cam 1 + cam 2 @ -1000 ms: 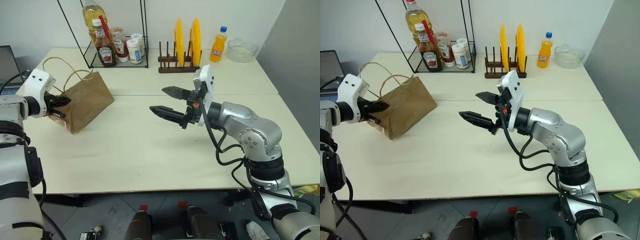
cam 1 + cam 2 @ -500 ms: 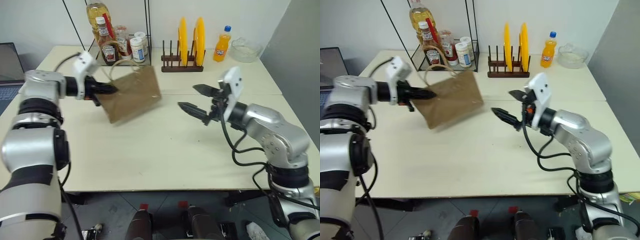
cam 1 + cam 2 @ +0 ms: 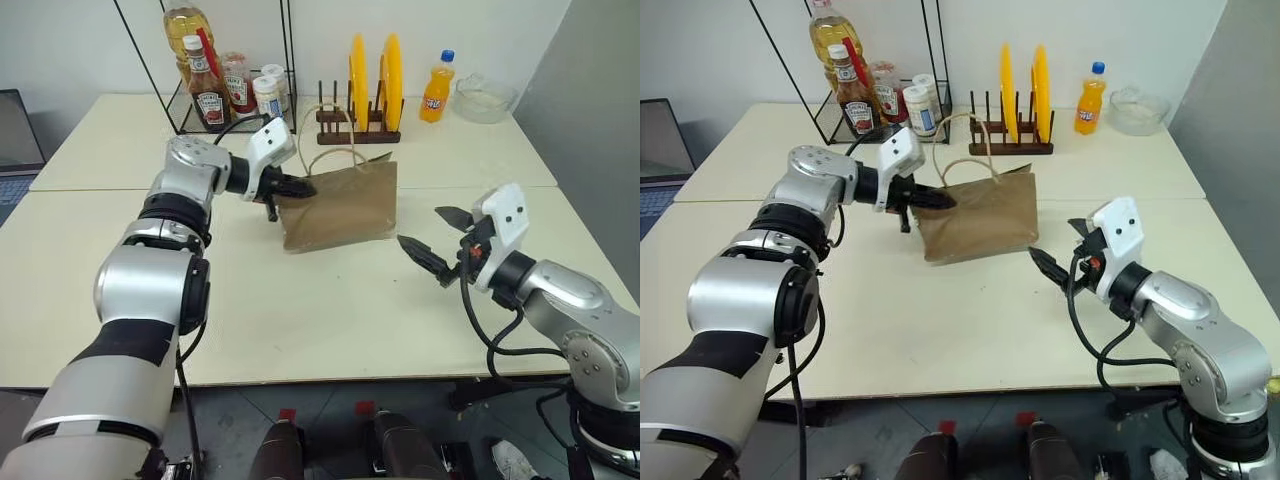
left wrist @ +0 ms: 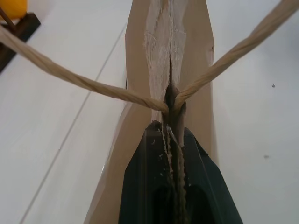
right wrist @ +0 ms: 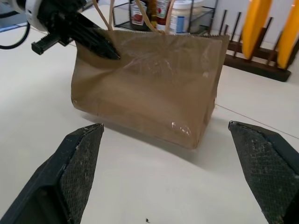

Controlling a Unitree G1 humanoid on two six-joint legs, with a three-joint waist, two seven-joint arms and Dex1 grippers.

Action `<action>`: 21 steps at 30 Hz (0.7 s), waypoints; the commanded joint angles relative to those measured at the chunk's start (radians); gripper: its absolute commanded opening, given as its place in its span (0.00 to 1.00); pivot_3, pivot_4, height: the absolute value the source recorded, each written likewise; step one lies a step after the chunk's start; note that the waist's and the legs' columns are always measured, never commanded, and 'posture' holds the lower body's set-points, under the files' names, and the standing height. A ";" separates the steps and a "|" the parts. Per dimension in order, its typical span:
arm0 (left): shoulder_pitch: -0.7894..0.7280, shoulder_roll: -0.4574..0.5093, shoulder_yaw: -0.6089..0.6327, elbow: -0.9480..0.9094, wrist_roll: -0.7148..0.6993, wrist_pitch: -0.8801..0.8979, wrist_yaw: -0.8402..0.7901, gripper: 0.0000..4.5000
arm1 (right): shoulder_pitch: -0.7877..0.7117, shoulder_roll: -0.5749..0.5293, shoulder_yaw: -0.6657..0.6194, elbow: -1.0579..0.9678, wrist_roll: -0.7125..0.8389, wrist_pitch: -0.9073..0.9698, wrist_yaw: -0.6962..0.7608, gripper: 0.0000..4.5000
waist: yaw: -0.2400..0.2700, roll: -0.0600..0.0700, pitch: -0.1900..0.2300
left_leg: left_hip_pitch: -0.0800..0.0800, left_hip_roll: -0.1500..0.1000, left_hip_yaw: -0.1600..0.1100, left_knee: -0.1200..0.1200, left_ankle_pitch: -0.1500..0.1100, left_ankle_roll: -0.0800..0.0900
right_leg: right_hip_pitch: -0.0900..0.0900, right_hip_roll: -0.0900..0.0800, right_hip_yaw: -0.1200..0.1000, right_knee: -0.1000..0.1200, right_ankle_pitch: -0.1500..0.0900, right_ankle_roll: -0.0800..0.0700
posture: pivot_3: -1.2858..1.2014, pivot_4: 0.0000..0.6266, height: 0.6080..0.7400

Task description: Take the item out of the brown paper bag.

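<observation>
On the table (image 3: 300,300), left hand (image 3: 300,186) pinches the brown paper bag (image 3: 340,205) upright; right hand (image 3: 437,240) gapes empty nearby.

Open table in front, crowded at the back

Bare table (image 3: 300,320) lies between the right gripper (image 3: 434,240) and the brown paper bag (image 3: 340,205) — behind the bag stand a plate rack (image 3: 358,125) and wire shelf (image 3: 232,105).

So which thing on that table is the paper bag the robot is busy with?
Start at the pale table and look to its middle, in front of the wooden rack of yellow plates. The brown paper bag stands there upright, its top edge pinched by the left hand. It is the only crumpled brown thing, with two pale looped string handles.
</observation>
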 commanded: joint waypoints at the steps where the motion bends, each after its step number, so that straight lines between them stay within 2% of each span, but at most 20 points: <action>1: -0.040 0.000 -0.008 -0.005 0.022 -0.052 0.072 0.01 | 0.018 0.005 -0.044 -0.056 0.018 0.003 -0.028 1.00 | -0.001 0.000 0.000 | 0.000 0.000 0.000 0.000 0.000 0.000 | 0.000 0.000 0.000 0.000 0.000 0.000 | 0.52 0.24 1.00; 9: 0.017 -0.020 -0.053 0.006 0.092 -0.128 0.180 0.01 | 0.013 0.015 -0.041 -0.052 0.030 0.010 -0.046 1.00 | 0.001 0.000 0.000 | 0.000 0.000 0.000 0.000 0.000 0.000 | 0.000 0.000 0.000 0.000 0.000 0.000 | 0.52 0.24 1.00; 12: 0.019 -0.017 -0.041 0.005 0.076 -0.126 0.159 0.16 | 0.003 0.016 -0.032 -0.042 0.035 0.010 -0.045 1.00 | 0.001 0.000 0.000 | 0.001 0.000 0.000 0.000 0.000 0.000 | 0.000 0.000 0.000 0.001 0.000 0.000 | 0.52 0.24 1.00; 21: 0.008 0.124 0.041 -0.057 -0.033 -0.114 -0.010 0.78 | -0.040 0.000 0.013 0.061 0.023 -0.043 0.024 1.00 | -0.007 0.000 0.000 | 0.001 0.000 0.000 0.000 0.000 0.000 | 0.000 0.001 0.000 0.001 0.000 0.000 | 0.52 0.24 1.00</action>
